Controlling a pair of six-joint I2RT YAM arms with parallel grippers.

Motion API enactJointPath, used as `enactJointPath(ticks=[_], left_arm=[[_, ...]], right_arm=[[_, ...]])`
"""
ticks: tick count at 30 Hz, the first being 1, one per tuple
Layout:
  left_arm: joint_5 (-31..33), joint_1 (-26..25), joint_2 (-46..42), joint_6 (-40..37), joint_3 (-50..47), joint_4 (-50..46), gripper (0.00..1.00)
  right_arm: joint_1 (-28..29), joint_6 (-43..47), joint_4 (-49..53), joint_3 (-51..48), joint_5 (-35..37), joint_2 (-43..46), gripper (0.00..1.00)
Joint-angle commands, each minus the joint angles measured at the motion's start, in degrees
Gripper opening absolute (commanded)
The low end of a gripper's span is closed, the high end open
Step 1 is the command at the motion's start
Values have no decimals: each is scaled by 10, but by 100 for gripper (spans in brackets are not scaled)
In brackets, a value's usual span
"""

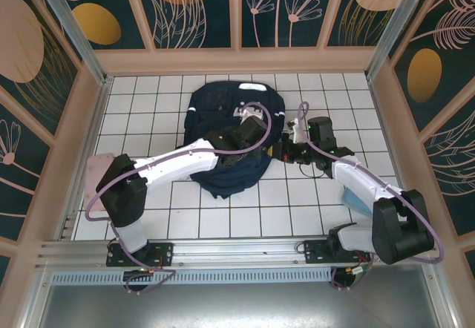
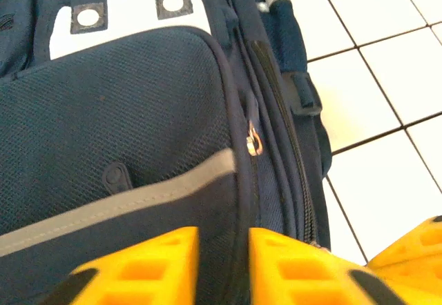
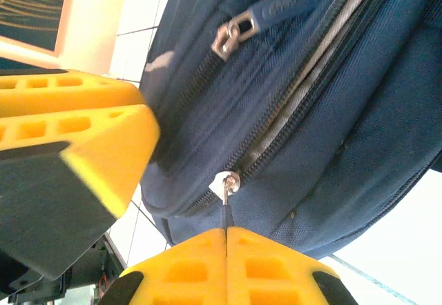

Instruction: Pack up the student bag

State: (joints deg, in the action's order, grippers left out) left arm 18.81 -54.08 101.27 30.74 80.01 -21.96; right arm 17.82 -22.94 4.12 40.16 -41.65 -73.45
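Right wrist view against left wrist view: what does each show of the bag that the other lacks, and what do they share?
Right wrist: right fingers shut on a silver zipper pull of the student bag; a blue-tabbed pull above. Left wrist: left fingers slightly apart over the mesh pocket, its grey stripe, a white eyelet patch. Both: navy bag fabric, zips, white tiled table.
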Motion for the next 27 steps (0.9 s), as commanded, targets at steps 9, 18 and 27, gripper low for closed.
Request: enactJointPath(ticks=[9, 18, 27], left_arm=[[-23, 13, -79, -50, -76, 17, 50], [-3, 14, -79, -48, -76, 9, 58], [17, 15, -86, -38, -78, 0, 66]], right_arm=[[0, 16, 22, 28, 35, -14, 0], [32, 49, 53, 45, 46, -56, 34], [37, 70, 75, 72, 123, -68, 41]])
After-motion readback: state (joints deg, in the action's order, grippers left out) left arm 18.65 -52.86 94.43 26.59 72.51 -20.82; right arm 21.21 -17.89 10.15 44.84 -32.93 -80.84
